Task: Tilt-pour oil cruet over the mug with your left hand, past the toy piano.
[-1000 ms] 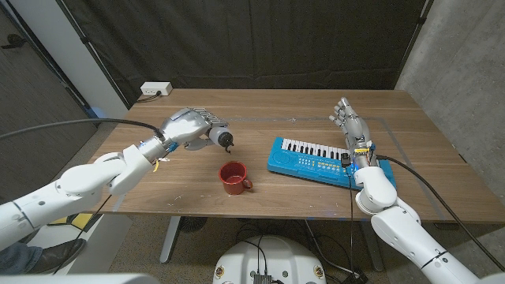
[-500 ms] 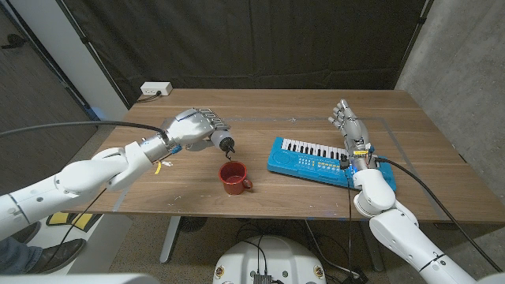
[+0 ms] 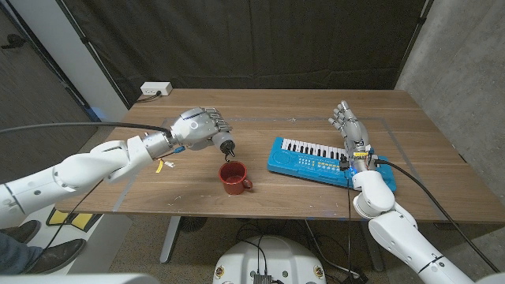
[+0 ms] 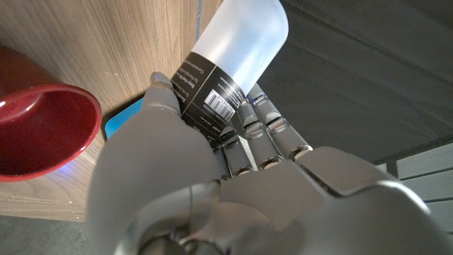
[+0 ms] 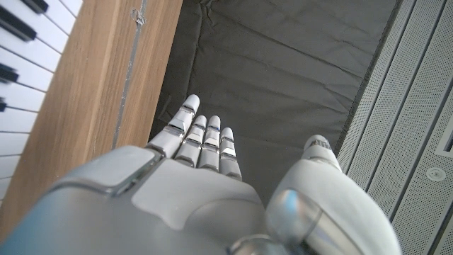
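Note:
My left hand (image 3: 197, 126) grips the oil cruet (image 3: 222, 142) and holds it tipped on its side, its dark spout pointing down just above the red mug (image 3: 233, 177). In the left wrist view the cruet (image 4: 233, 53) is a frosted bottle with a black label, wrapped by my left hand (image 4: 212, 184), with the mug (image 4: 42, 131) close beside it. The blue toy piano (image 3: 319, 160) lies to the right of the mug. Past the piano's right end stands my right hand (image 3: 349, 130), fingers straight and apart, holding nothing; its fingers (image 5: 202, 138) point at the dark curtain.
A white power strip (image 3: 155, 89) sits at the table's far left corner. Something small and yellow-white (image 3: 164, 164) hangs from my left wrist. A dark curtain hangs behind the table. The piano's keys (image 5: 18, 42) and the table edge appear in the right wrist view.
My left hand has carried the cruet a little rightward and tipped it further, bringing the spout closer over the mug. The right hand has stayed put.

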Available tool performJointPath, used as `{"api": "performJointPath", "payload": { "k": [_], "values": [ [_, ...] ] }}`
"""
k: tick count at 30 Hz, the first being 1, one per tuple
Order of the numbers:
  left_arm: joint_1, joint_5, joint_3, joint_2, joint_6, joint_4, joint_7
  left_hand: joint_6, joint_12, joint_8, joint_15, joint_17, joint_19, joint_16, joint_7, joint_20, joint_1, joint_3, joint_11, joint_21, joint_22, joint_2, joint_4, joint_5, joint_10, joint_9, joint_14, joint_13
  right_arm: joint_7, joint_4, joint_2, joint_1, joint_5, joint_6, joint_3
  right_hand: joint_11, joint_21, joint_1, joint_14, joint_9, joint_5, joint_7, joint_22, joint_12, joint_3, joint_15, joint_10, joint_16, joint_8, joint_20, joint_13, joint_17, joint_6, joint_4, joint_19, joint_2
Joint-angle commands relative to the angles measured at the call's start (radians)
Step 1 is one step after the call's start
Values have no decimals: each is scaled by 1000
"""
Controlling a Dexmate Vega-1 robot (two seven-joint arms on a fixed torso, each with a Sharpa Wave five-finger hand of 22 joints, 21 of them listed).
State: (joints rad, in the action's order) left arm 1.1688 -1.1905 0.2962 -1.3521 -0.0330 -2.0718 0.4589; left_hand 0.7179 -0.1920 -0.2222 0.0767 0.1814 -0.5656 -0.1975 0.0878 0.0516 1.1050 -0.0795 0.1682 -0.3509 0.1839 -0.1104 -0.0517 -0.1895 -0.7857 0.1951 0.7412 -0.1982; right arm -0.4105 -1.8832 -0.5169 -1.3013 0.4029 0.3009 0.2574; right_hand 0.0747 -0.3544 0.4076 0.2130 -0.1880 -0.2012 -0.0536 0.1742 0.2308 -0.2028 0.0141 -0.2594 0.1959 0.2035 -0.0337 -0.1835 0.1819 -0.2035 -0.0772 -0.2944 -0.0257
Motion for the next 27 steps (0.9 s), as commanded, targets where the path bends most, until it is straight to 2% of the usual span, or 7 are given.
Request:
{"api": "performJointPath", "payload": {
  "k": [1, 9, 27],
  "values": [
    [-26, -96, 11, -48, 28, -26, -23, 8, -10, -5, 122, 2, 2, 1, 4, 50, 2, -26, 11, 2, 2, 1, 22, -6, -12, 3, 11, -5, 9, 5, -3, 8, 11, -4, -2, 1, 3, 1, 7, -5, -2, 0, 4, -4, 2, -3, -8, -1, -1, -33, -5, 3, -9, -3, -8, 12],
    [-53, -150, 18, -76, 10, -50, -34, 23, -10, -9, 128, 2, 2, 0, 6, 62, 4, -27, 12, 4, 2, 3, 20, -7, -20, 3, 18, -5, 18, 20, 1, 22, 14, 5, 2, 1, 6, 1, 8, -5, -2, 0, 4, -5, 3, -3, -8, -1, -2, -33, -5, 3, -8, -4, -9, 11],
    [-120, -256, 39, -95, -43, -86, -122, 32, -8, -9, 130, 1, -1, 0, 11, 64, 6, -26, 20, 7, 2, 10, 17, -8, -27, 2, 26, -4, 43, 72, 15, 58, 33, 23, 21, 1, 12, 0, 8, -5, -2, -1, 4, -6, 4, -2, -9, -3, -3, -33, -5, 3, -9, -4, -12, 12]
  ]
}}
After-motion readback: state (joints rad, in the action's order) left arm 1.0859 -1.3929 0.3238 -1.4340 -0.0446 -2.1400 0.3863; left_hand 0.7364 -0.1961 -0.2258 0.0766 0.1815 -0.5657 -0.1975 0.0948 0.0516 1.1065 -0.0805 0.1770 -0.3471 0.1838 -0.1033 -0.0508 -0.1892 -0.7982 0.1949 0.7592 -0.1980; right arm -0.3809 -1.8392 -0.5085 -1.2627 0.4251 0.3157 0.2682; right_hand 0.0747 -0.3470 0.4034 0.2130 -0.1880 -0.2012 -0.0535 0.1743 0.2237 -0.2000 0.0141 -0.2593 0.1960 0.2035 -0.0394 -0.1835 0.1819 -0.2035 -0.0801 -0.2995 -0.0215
